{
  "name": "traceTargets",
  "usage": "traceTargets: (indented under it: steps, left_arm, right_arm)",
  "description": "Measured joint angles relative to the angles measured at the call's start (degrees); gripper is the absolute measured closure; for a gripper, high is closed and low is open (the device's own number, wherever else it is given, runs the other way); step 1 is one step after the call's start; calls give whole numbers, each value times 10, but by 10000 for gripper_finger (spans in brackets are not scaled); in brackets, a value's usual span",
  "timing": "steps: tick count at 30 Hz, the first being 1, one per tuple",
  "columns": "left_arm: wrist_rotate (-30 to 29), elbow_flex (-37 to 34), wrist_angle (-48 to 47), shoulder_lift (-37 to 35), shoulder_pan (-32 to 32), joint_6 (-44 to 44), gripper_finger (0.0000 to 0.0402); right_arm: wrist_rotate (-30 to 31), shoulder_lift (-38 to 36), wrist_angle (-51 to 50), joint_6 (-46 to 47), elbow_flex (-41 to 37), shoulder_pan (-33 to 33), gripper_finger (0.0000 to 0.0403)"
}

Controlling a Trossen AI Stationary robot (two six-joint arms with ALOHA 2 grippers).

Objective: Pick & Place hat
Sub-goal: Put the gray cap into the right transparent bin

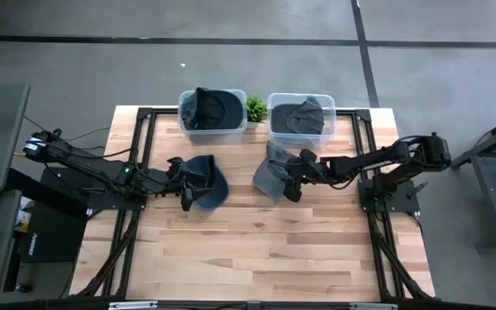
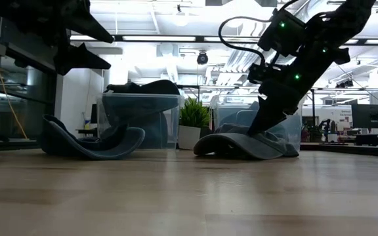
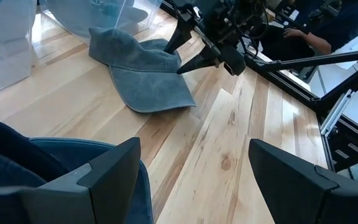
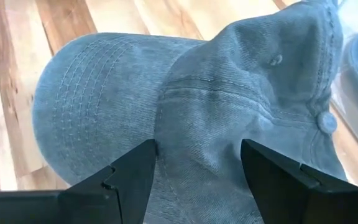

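Nearest, bare pale wooden plank table (image 1: 257, 250) with black frame rails. Farther in, on the left side, dark navy cloth cap (image 1: 207, 182) lying on the boards, brim curled upward; left gripper (image 1: 184, 182) well above its left part, fingers (image 3: 107, 171) spread wide, nothing between them. To the right, faded grey-blue denim cap (image 1: 274, 172) resting flat on the wood, crown toward the bins; right gripper (image 1: 293, 179) down at its right edge, fingers (image 4: 126, 177) parted on either side of the crown fabric, released, not clamped. Beyond, at the far edge, two clear plastic bins: left bin (image 1: 213, 126) with dark caps inside, right bin (image 1: 301, 120) with a grey cap inside. Between them, small green potted plant (image 1: 256, 108).
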Motion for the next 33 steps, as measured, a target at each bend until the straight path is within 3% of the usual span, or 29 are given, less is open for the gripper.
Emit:
traceTargets:
  steps: [14,33]
  left_arm:
    - [13,0,0,0,0,-4,104]
    - [10,0,1,0,0,-21,104]
  right_arm:
    - [-16,0,1,-23,0,-9,171]
    - [-98,0,7,-89,0,-67,171]
